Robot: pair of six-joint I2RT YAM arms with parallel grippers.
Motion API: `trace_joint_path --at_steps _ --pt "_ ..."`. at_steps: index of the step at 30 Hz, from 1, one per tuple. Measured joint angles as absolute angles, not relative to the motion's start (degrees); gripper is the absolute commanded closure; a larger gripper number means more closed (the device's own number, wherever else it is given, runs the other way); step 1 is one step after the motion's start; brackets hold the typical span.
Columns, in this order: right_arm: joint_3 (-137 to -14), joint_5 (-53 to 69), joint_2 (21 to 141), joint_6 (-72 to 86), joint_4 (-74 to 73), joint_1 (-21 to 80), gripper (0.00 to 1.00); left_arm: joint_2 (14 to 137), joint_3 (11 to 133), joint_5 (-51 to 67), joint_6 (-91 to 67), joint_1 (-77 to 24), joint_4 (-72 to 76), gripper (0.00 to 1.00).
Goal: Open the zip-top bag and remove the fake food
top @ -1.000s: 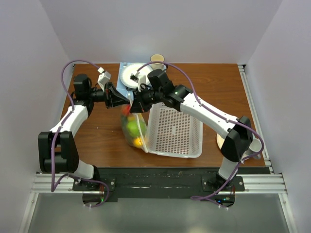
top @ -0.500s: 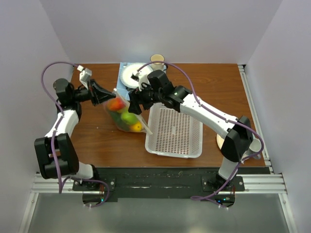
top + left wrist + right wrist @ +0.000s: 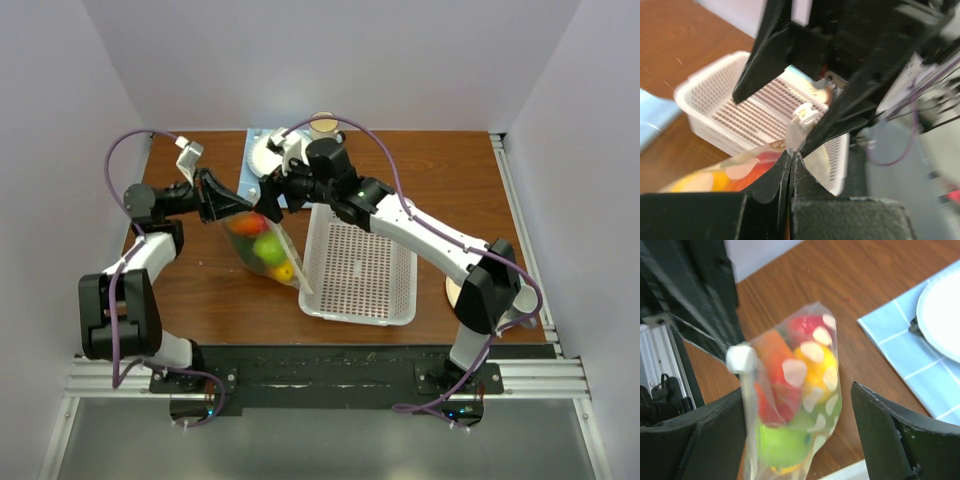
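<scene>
My left gripper pinches the zip-top bag edge, swung back right. Now my right gripper gapes wide, off it; fake food still bagged

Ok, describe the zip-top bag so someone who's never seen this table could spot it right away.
Find the white perforated basket in the middle of the wooden table. Just to its left, pinched at its top edge by the left gripper, is the zip-top bag. It is the only see-through, floppy thing there: pale dots, bright fake food inside.
</scene>
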State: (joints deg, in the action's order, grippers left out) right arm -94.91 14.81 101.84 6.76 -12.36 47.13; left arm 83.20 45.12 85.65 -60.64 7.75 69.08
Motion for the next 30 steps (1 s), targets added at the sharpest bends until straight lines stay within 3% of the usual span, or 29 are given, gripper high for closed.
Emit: trace_joint_path --at_steps 6,16,22,26,30 --pt "-95.88 16.23 101.84 7.03 -9.47 47.13 0.32 90.56 45.12 85.38 -77.52 7.25 71.90 1.00" --pt "-96.40 17.78 101.93 8.43 -8.73 47.13 0.45 90.96 45.15 85.58 -82.59 6.50 72.97 1.00" --pt "-96.40 19.05 102.24 10.55 -8.49 47.13 0.62 90.98 45.23 85.67 -83.24 6.28 73.12 1.00" --pt "-96.05 19.14 102.43 11.88 -7.66 47.13 0.83 91.22 45.54 85.73 -83.37 6.37 73.17 1.00" --pt "-96.07 19.03 102.72 12.78 -6.98 47.13 0.93 91.22 45.87 86.04 -83.40 7.07 73.17 1.00"
